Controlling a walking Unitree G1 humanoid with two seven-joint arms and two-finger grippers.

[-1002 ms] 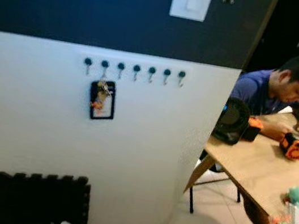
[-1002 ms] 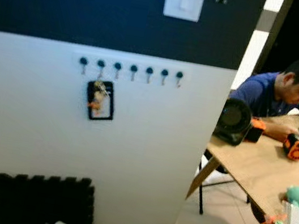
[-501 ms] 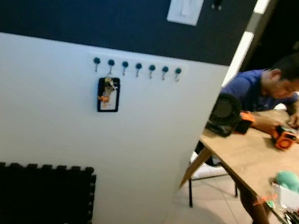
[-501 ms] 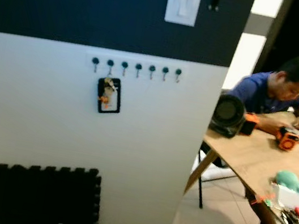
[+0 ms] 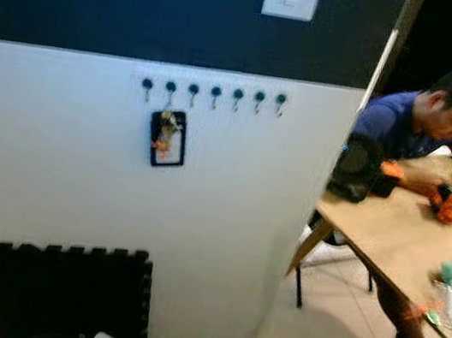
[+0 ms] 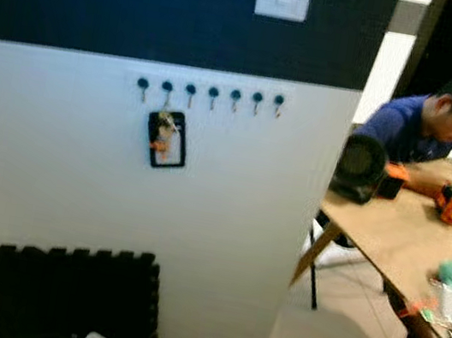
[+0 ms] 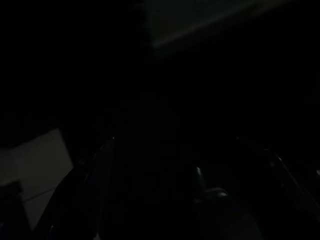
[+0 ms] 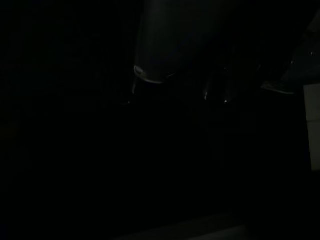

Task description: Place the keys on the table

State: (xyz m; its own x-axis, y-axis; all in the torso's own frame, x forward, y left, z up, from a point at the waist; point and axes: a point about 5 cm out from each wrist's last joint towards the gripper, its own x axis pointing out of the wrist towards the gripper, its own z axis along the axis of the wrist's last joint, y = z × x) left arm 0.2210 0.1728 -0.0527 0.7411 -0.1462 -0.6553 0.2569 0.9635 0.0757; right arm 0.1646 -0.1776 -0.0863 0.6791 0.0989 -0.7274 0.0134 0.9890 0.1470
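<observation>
Seven dark round hooks (image 5: 214,93) line the white wall; the keys with a black card holder (image 5: 167,137) hang from the second, now larger than half a second ago, so the robot nears them, the light wooden table (image 5: 401,240) lying rightward. Whether either gripper is open, I cannot tell.

You have seven hooks (image 5: 214,92) in one row on the wall, one bunch of keys (image 5: 166,136) beneath them, one table (image 5: 405,238), one person (image 5: 430,116) seated there.
</observation>
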